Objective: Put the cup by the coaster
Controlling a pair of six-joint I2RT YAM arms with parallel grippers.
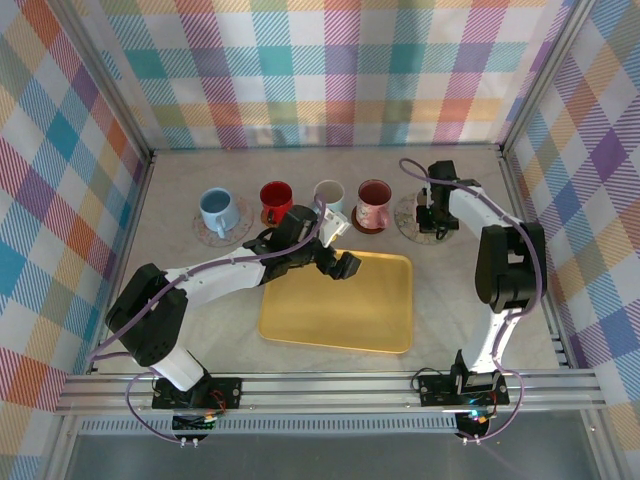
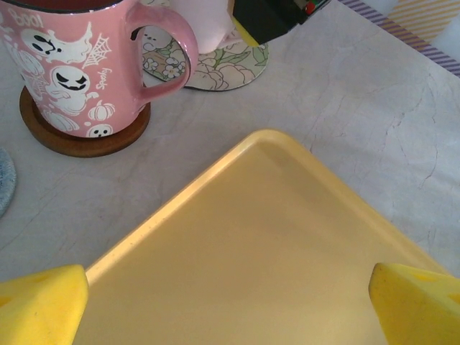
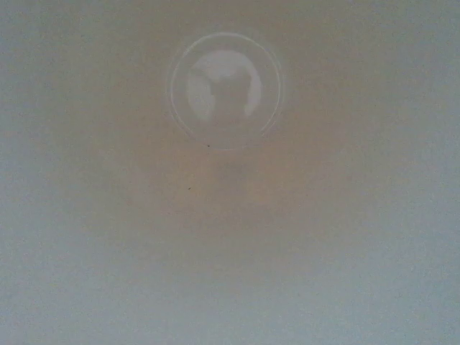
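The left arm (image 1: 220, 275) reaches low from its base, up and to the right. The left gripper (image 1: 341, 250) is wide open, its yellow fingertips (image 2: 39, 305) far apart. The right arm (image 1: 503, 262) stands tall and bends over, with the right gripper (image 1: 437, 213) pointing down, its jaws hard to see.

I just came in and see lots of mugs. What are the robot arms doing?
The right gripper is at a pale cup standing on the flowery coaster; its grip is hidden. The left gripper hangs open over the yellow tray. A blue mug, red mug, white mug and pink mug stand in a row.
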